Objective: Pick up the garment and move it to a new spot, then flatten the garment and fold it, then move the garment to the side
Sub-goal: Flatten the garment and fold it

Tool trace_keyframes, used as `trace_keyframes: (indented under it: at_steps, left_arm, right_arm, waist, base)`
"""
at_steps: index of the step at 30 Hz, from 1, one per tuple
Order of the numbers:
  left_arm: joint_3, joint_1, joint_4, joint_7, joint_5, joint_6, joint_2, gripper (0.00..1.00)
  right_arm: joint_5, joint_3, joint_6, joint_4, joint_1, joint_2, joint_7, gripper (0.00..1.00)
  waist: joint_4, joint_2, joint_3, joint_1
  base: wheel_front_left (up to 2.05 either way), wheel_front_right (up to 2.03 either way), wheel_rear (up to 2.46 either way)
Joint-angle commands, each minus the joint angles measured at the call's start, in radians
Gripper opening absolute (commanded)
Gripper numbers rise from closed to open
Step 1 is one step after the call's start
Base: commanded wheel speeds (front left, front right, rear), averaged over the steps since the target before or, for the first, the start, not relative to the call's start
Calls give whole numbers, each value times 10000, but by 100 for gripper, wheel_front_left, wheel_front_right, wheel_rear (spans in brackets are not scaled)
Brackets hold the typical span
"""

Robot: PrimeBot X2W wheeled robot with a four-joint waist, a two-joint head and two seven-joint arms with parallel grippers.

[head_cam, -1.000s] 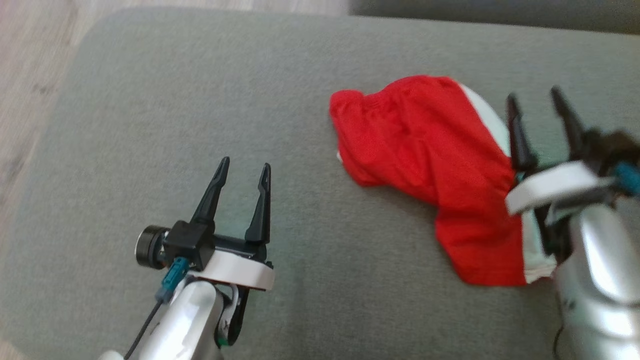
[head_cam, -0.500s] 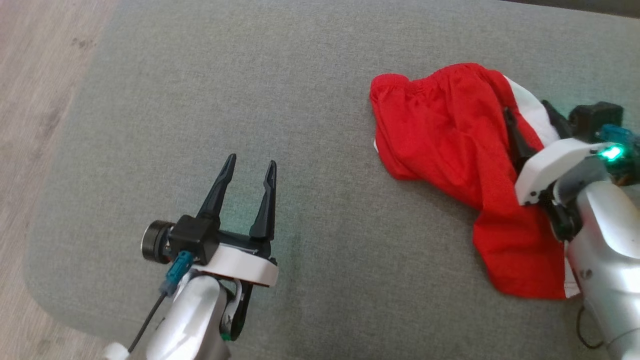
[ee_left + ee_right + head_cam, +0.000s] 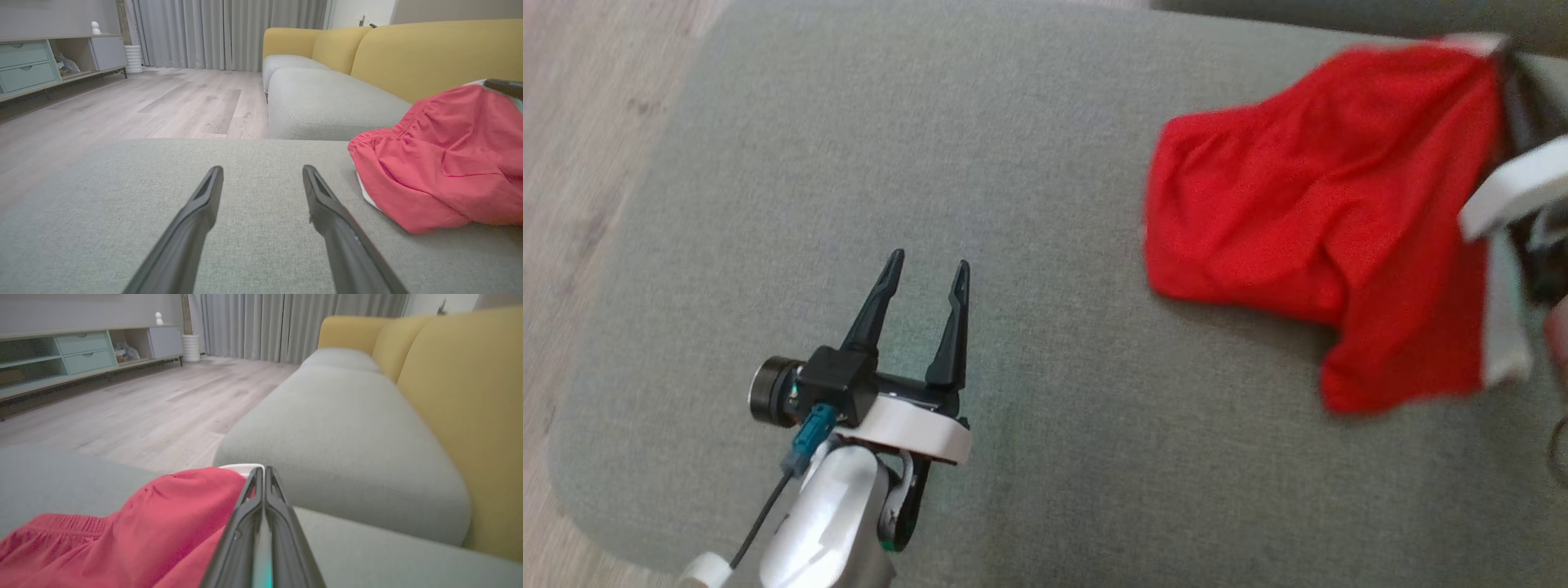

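R gripper [image 3: 261,473] was clamped shut on the white-trimmed top edge of the red garment [image 3: 1307,212], at far right of the grey cushion [image 3: 890,147]. L gripper [image 3: 927,273] hung w/ 2 fingers spread over bare cushion; wood floor [image 3: 572,122] lay past the left edge.

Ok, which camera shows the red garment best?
The head view: nearly the whole red garment shows from above, against the grey cushion. The left wrist view gives its side and gathered waistband, cut off at the right. The right wrist view shows a part beside the shut right gripper.
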Motion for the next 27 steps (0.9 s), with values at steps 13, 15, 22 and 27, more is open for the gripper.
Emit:
trace_keyframes:
  at_steps: [13, 15, 22, 27]
  left_arm:
    - [622, 233, -469, -93, -35, 82, 49, 100]
    - [623, 270, -514, -93, -54, 118, 49, 100]
    - [554, 283, -564, -93, -103, 113, 48, 100]
    - [393, 226, -421, -93, -144, 53, 48, 100]
  right_arm:
    - [-708, 1197, -7, -2074, -2803, -764, 179, 0]
    - [-658, 1612, -7, -2501, -2611, -530, 265, 0]
    - [-279, 3735, -7, -3493, -945, 841, 550, 0]
    - [14, 5722, -7, -2847, 277, 2321, 595, 0]
  waist:
    - [-474, 0, -765, 0]
    - [-528, 0, -766, 0]
    - [-631, 0, -613, 0]
    - [-633, 0, -607, 0]
  base:
    - [0, 0, 0]
    - [0, 0, 0]
    - [0, 0, 0]
    - [0, 0, 0]
